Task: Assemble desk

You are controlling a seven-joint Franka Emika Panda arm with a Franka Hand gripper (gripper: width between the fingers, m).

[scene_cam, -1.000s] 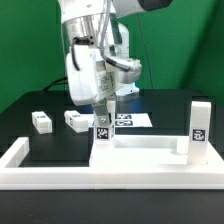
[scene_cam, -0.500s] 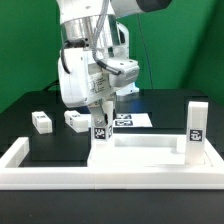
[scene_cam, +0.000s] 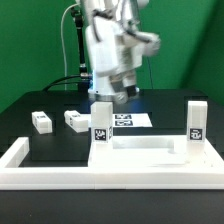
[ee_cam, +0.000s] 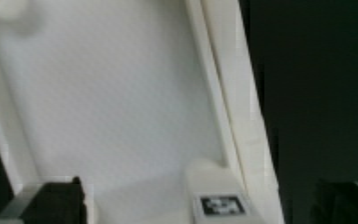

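The white tabletop panel (scene_cam: 145,150) lies flat on the black desk (scene_cam: 60,140), tucked into the corner of the low white barrier wall (scene_cam: 60,180). 2 of its 4 legs stand at its near corners: one upright leg (scene_cam: 101,122) toward the exterior view's left, another upright leg (scene_cam: 198,122) toward the exterior view's right. Whether either is fully seated cannot be told. The other 2 lie apart from the panel on the desk, a loose leg (scene_cam: 41,122) and a second loose leg (scene_cam: 76,120) near it, so the job looks about half done. The end effector (scene_cam: 119,96) hangs blurred above the left-hand upright leg. In the wrist view its fingers (ee_cam: 53,200) look spread, gripping nothing. The marker board (scene_cam: 131,120) lies behind the panel. A green backdrop (scene_cam: 30,60) and a black cable (scene_cam: 72,45) close off the room.
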